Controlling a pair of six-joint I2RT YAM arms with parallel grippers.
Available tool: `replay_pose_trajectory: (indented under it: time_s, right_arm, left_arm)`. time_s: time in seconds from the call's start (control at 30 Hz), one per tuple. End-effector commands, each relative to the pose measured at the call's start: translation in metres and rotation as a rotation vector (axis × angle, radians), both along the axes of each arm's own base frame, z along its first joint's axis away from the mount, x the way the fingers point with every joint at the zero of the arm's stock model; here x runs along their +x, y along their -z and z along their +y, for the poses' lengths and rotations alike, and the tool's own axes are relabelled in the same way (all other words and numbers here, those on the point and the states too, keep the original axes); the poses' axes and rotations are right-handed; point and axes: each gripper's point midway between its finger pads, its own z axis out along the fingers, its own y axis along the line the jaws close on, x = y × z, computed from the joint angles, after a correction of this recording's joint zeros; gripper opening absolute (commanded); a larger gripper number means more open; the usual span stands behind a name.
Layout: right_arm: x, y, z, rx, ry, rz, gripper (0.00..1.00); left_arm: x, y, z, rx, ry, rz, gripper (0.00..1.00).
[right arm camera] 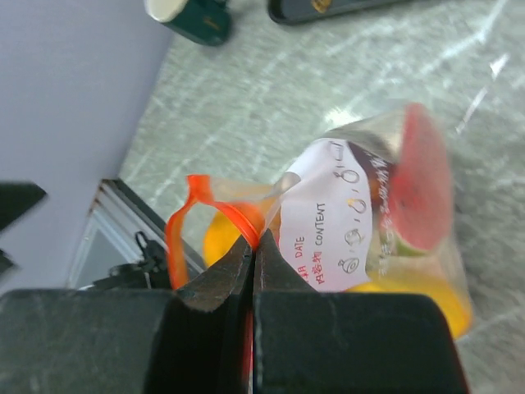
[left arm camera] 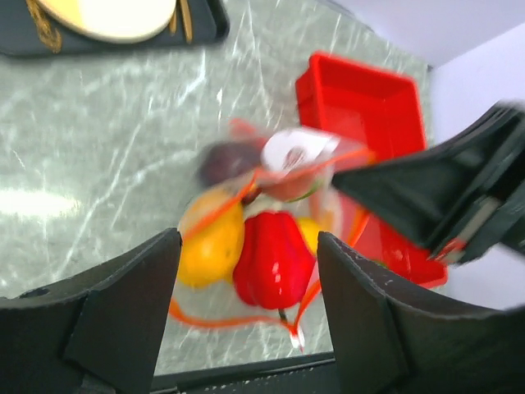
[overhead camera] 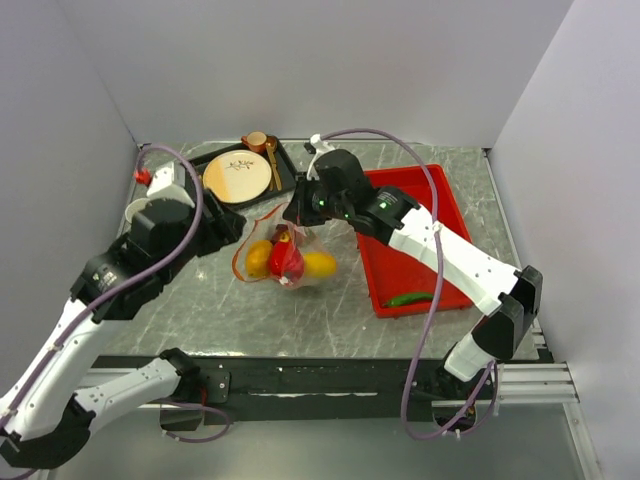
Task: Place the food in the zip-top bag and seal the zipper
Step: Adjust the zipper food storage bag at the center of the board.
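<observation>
The zip-top bag (overhead camera: 296, 262) lies mid-table with several food pieces inside: a yellow mango (overhead camera: 259, 258), a red pepper (overhead camera: 287, 260) and another yellow fruit (overhead camera: 320, 264). My right gripper (overhead camera: 297, 212) is shut on the zipper (right arm camera: 215, 205), pinching the orange-red strip between its tips (right arm camera: 255, 238) and holding the bag's mouth up. The bag's white label (right arm camera: 328, 222) and a red-green mango (right arm camera: 418, 189) show behind it. My left gripper (left arm camera: 248, 242) is open and empty, just left of the bag, with the pepper (left arm camera: 271, 258) and the strip's loop (left arm camera: 230, 320) ahead of its fingers. A green chili (overhead camera: 410, 298) lies in the red tray.
The red tray (overhead camera: 440, 215) sits right of the bag. A dark tray (overhead camera: 290, 170) at the back holds the beige plate (overhead camera: 237, 175), a spoon and a small cup (overhead camera: 256, 141). A dark green cup (overhead camera: 140, 210) stands at the left wall.
</observation>
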Motion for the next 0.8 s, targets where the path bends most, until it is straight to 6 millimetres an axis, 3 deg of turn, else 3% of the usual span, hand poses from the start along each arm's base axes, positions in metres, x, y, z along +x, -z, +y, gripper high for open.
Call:
replay_pose_trajectory:
  time_s: [0.0, 0.2, 0.4, 0.5, 0.53, 0.57, 0.67, 0.77]
  right_arm:
    - [0.016, -0.010, -0.001, 0.017, 0.054, -0.024, 0.00]
    - [0.027, -0.004, -0.011, 0.004, 0.082, -0.020, 0.00]
    - [0.031, -0.009, -0.020, 0.023, 0.093, -0.028, 0.01]
    - [0.030, -0.007, -0.022, 0.017, 0.088, -0.024, 0.01]
    - [0.031, -0.007, -0.023, 0.018, 0.090, -0.023, 0.01]
    - [0.029, -0.005, -0.024, 0.016, 0.087, -0.020, 0.02]
    - [0.027, -0.005, -0.026, 0.019, 0.084, -0.017, 0.02]
    - [0.025, -0.007, -0.028, 0.026, 0.086, -0.023, 0.02]
  left_arm:
    - [-0.009, 0.040, -0.016, -0.081, 0.053, 0.060, 0.72]
    - [-0.019, 0.076, -0.016, -0.127, 0.039, 0.130, 0.71]
    - [-0.014, 0.109, -0.009, -0.105, -0.030, 0.172, 0.74]
    - [-0.004, 0.117, -0.020, -0.119, -0.006, 0.153, 0.74]
    - [0.004, 0.109, -0.026, -0.130, 0.011, 0.100, 0.73]
    - [0.007, 0.118, -0.027, -0.111, 0.011, 0.113, 0.72]
    - [0.014, 0.129, -0.024, -0.069, -0.031, 0.141, 0.71]
    - [0.022, 0.128, -0.024, -0.078, -0.052, 0.112, 0.70]
